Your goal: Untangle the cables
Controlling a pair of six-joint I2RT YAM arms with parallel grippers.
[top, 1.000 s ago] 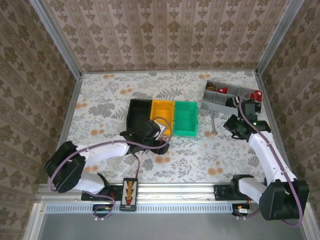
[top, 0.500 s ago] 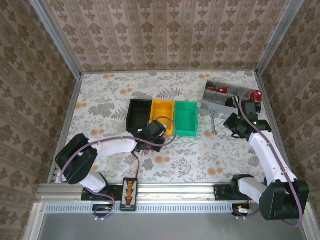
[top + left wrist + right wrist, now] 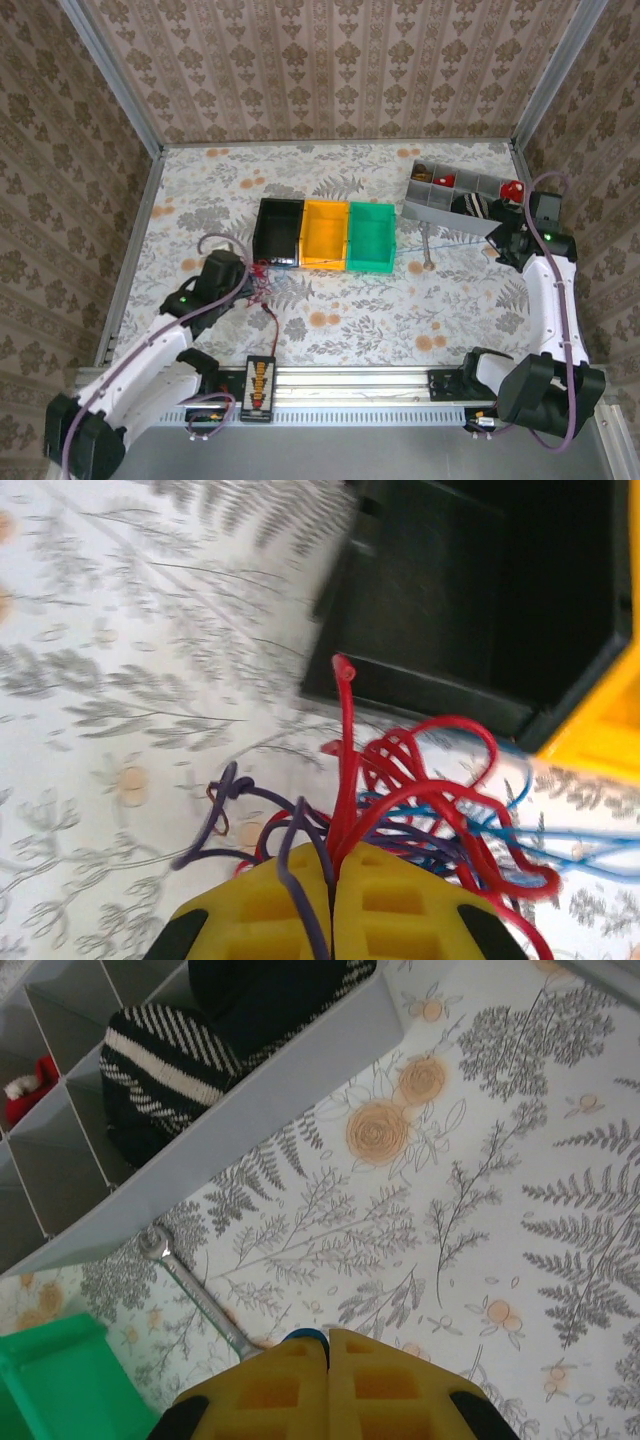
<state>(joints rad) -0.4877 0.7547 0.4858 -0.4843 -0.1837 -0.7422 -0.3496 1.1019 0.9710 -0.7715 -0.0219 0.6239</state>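
Left tool [image 3: 332, 858] clenched the cables [image 3: 400, 792], right tool [image 3: 328, 1336] pinched a blue strand [image 3: 305, 1336] (likely the pulling-apart step); gentle, steady separation seemed next.

left arm [image 3: 150, 345] reaching forward and low, elbow out left, left gripper [image 3: 250, 278] pointing right, yellow pads [image 3: 280, 910] pressed together with the cables [image 3: 400, 780] pinched in the seam. right arm [image 3: 550, 290] running straight forward along the right side, right gripper [image 3: 497, 235] pointing left, pads flush, blue strand [image 3: 305, 1335] caught at the tips
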